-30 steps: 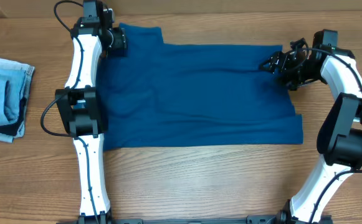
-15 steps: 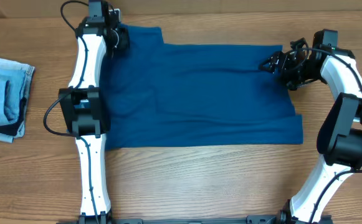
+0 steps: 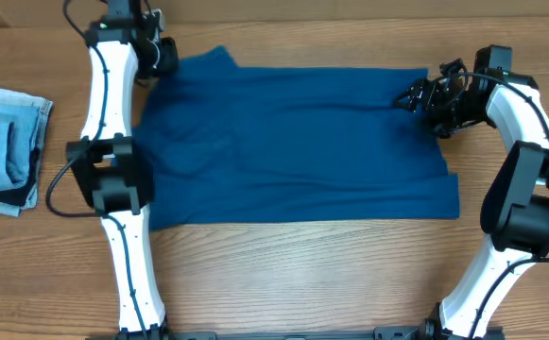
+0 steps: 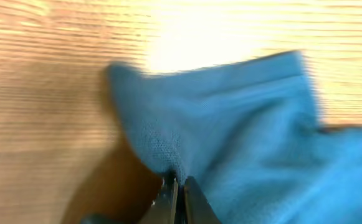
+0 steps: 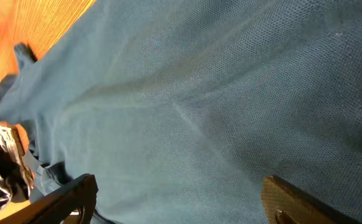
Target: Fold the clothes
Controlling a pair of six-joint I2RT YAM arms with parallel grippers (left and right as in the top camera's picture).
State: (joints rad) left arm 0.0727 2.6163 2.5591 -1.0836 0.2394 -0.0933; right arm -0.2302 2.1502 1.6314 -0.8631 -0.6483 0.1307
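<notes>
Across the middle of the wooden table (image 3: 302, 274) the teal-blue shirt (image 3: 293, 142) lies spread almost flat, its long edges running from 9 to 3 o'clock; a stack of pale denim (image 3: 5, 146) sits well apart at 9 o'clock. At the shirt's 11 o'clock corner the left gripper (image 3: 151, 57) is pinched tight on a fold of the fabric, and the wrist view shows the cloth rising into the closed tips (image 4: 177, 193). At 2 o'clock the right gripper (image 3: 425, 94) rests over the opposite corner with its fingers spread wide, gripping nothing (image 5: 181, 205). The knit looks light, soft and limp, so it will likely sag between holds, wrinkle easily and drag a little on the wood; corners and hem edges seem the best places to take it, pinching through both layers. Compared with a second ago, the left jaws have gone from apart to clamped; the left arm has swung outward; the 11 o'clock corner, then a flat square tab, is now drawn into a peak with slanting creases. The right side has not moved.
</notes>
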